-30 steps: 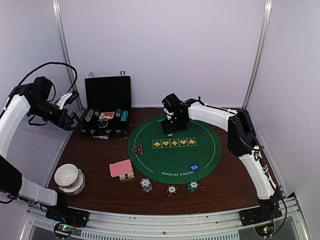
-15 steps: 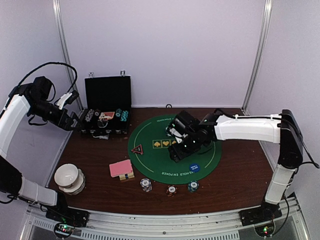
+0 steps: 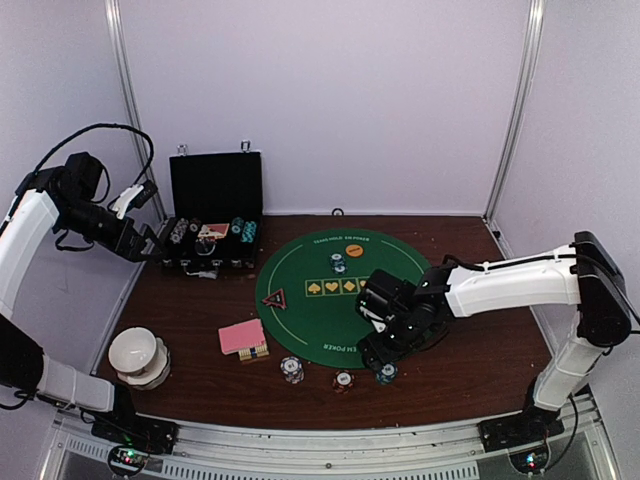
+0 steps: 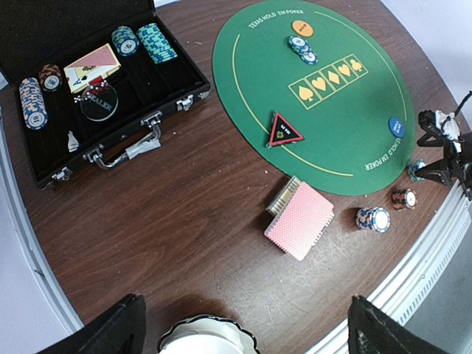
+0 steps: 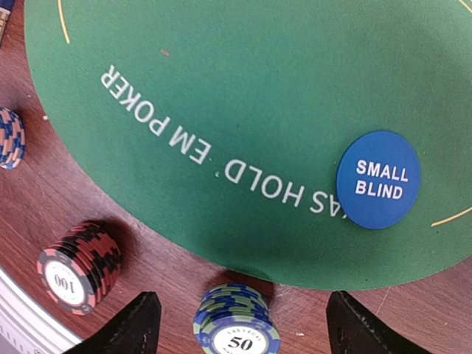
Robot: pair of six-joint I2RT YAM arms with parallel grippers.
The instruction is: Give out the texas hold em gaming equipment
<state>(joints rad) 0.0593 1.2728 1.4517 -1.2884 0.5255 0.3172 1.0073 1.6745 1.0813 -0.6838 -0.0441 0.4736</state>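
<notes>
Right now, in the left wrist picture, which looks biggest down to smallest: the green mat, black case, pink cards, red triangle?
1. green mat and black case: they look about alike, so I won't rank these two.
2. pink cards
3. red triangle, clearly the smallest.

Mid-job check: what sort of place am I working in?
Probably a robot test booth staged for poker: plain white walls, a green Hold'em mat on a wooden table, an open black chip case.
</notes>
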